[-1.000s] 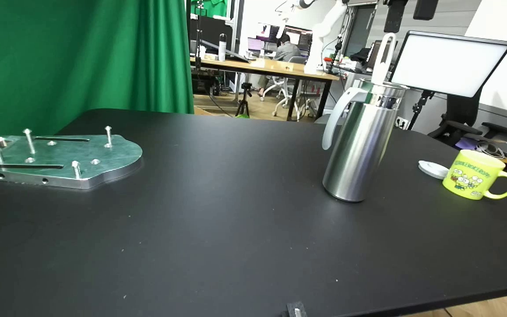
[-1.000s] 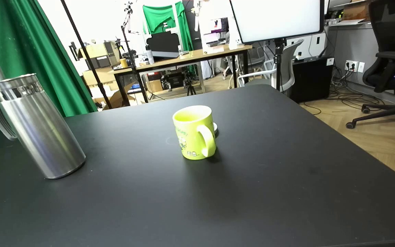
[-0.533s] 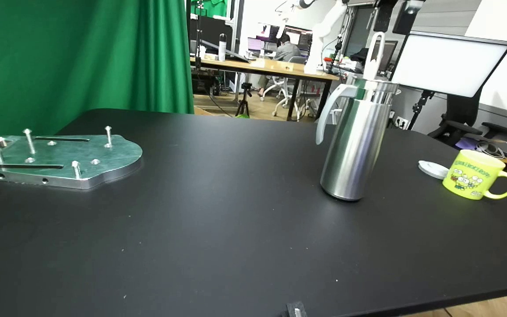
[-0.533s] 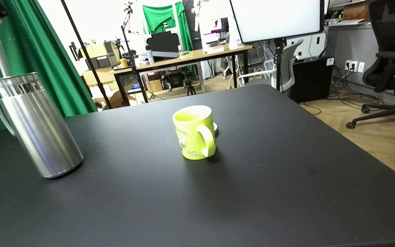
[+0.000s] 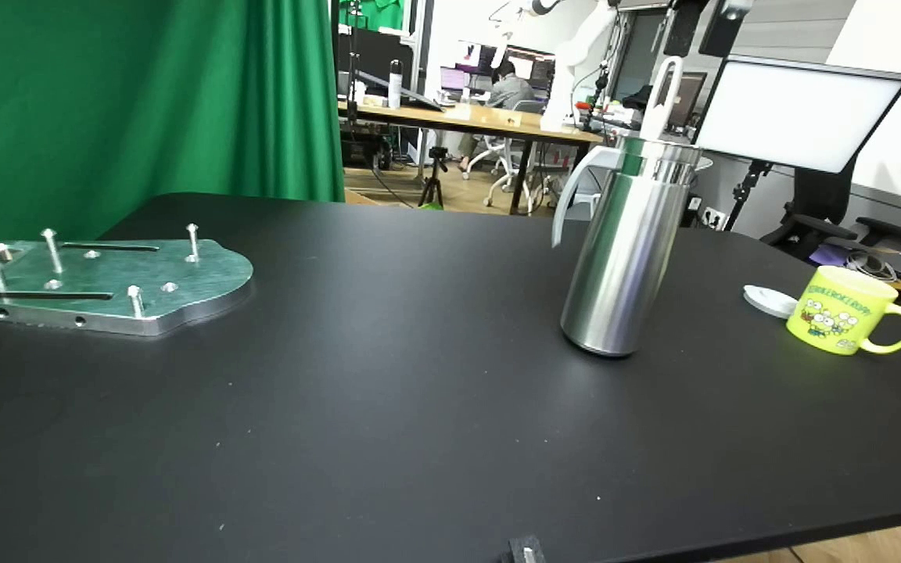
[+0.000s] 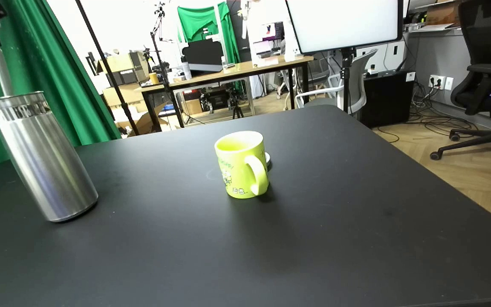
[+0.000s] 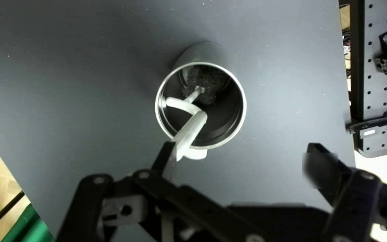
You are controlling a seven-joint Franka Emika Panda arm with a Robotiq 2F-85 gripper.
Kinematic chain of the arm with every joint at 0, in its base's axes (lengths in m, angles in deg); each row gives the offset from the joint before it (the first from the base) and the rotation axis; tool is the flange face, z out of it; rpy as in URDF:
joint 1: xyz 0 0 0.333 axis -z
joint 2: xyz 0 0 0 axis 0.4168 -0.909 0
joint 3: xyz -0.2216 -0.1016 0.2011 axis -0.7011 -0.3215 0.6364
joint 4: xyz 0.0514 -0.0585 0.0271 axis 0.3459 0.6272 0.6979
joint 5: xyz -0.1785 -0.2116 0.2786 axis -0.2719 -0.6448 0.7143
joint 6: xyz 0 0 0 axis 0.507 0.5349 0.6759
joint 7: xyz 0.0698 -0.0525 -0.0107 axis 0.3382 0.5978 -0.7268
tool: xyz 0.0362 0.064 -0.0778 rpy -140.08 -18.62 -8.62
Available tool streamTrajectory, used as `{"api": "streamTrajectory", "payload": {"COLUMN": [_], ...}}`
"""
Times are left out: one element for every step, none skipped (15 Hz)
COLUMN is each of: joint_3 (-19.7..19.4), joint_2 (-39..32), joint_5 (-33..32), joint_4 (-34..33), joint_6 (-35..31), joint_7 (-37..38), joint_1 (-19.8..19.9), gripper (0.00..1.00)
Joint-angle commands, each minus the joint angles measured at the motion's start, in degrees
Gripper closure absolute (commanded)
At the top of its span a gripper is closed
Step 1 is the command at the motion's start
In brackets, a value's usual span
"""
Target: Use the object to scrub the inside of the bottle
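One worktop [image 5: 372, 391] bears the bottle [image 5: 624, 254], standing. Above it the hand [image 7: 243, 148] is spread wide, gripping nothing, one finger [image 7: 164, 156] close beside the brush [image 7: 193, 123], whose bristles [image 7: 210, 80] already sit inside the bottle. Inserting seems done; how much scrubbing is left cannot be told.

The gripper [image 7: 242, 149] hangs in from the top edge in both exterior views, its fingers [image 5: 682, 33] slanting downward; the wrist view shows them spread well apart, a wide gap between
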State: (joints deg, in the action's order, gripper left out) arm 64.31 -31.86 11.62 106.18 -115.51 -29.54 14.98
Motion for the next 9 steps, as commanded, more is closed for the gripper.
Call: {"api": "streamTrajectory", "payload": {"joint_3": [0.17, 0.09, -0.03, -0.23, -0.47, -0.55, -0.76, -0.95, -1.04], "joint_2": [2.97, 3.5, 3.9, 4.11, 4.15, 4.19, 3.88, 3.57, 3.2], "joint_5": [1.52, 1.84, 2.19, 2.6, 2.82, 2.92, 3.29, 3.79, 4.42], "joint_4": [-1.27, -1.64, -1.84, -2.11, -2.24, -2.28, -2.12, -2.06, -1.69], "joint_6": [5.61, 7.18, 8.29, 9.31, 9.89, 9.92, 9.42, 9.11, 8.25], "joint_7": [0.9, 1.09, 1.16, 1.29, 1.28, 1.72, 2.29, 2.97, 4.82], "joint_1": [0.14, 0.19, 0.24, 0.33, 0.48, 0.74, 1.08, 1.36, 1.89], "gripper": [0.0, 0.0, 0.0, 0.0, 0.0, 0.0, 0.0, 0.0, 0.0]}}
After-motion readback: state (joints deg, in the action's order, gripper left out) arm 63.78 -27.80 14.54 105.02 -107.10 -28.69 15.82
